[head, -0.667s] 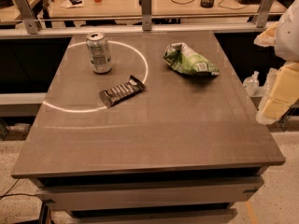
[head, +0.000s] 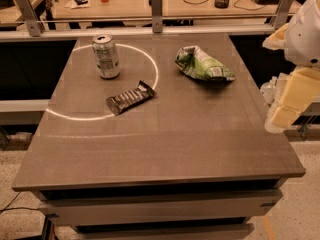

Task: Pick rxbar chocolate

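Note:
The rxbar chocolate (head: 130,97) is a slim black bar with pale lettering. It lies flat on the grey table (head: 165,144), left of centre, on the edge of a bright ring of light. My gripper (head: 291,98) shows as a pale cream part under the white arm at the right edge of the view. It is off the table's right side, well away from the bar and holding nothing that I can see.
A silver drink can (head: 106,56) stands upright just behind and left of the bar. A green-and-white chip bag (head: 202,64) lies at the back right. A metal rail (head: 156,30) and a cluttered desk run behind the table.

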You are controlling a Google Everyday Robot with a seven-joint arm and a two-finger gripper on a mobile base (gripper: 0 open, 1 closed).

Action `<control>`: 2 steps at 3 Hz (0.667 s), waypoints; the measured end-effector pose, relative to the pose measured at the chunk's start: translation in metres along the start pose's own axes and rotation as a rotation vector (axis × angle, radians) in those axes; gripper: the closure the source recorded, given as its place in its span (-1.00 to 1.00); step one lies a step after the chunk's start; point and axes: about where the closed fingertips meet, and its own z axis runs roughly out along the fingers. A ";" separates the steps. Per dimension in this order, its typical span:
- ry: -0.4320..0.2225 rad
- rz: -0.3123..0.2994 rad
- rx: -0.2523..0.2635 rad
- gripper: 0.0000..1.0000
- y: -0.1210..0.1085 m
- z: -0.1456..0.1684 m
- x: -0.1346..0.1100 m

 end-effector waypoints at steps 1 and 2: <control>-0.092 -0.090 -0.035 -1.00 0.016 0.010 -0.051; -0.165 -0.162 -0.090 -1.00 0.039 0.023 -0.115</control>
